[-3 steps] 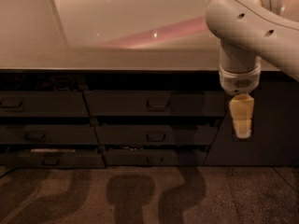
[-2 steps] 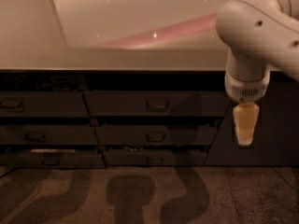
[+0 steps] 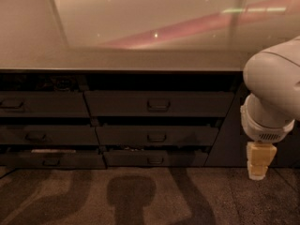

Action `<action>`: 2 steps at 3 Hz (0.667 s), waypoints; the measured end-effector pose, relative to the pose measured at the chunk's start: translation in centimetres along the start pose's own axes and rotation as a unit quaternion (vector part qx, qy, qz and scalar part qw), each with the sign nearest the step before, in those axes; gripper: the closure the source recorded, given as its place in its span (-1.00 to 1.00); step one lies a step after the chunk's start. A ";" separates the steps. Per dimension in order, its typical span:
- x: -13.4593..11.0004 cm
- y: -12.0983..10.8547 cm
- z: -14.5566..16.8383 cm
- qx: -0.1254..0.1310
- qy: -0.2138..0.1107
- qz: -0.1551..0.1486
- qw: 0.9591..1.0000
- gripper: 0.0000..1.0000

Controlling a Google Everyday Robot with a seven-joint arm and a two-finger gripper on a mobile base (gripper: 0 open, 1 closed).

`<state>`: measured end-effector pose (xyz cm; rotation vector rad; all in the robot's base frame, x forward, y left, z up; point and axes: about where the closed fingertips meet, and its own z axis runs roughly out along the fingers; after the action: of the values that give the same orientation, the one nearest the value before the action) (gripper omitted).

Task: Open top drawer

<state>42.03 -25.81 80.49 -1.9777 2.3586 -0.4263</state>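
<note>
The top drawer (image 3: pixel 199 104) is being shown in the upper row, just beneath the counter (image 3: pixel 140 62) edge, with its small loop handle (image 3: pixel 158 105) being touched by nothing. The gripper (image 3: pixel 258 165) is being held low at the far right, well apart from that handle, pointing downward; whether it is open or closed cannot be told.

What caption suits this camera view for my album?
The gripper hangs low, right of the top drawer, its handle untouched.

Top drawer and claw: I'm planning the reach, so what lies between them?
In the camera view, only a plain dark panel lies between the top drawer and the claw, which hangs low at right; no object intervenes.
</note>
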 end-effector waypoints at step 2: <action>1.5 -4.9 4.8 -0.061 0.030 0.057 0.996 -1.00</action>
<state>47.42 -28.88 77.27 -1.8909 2.5774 -0.3500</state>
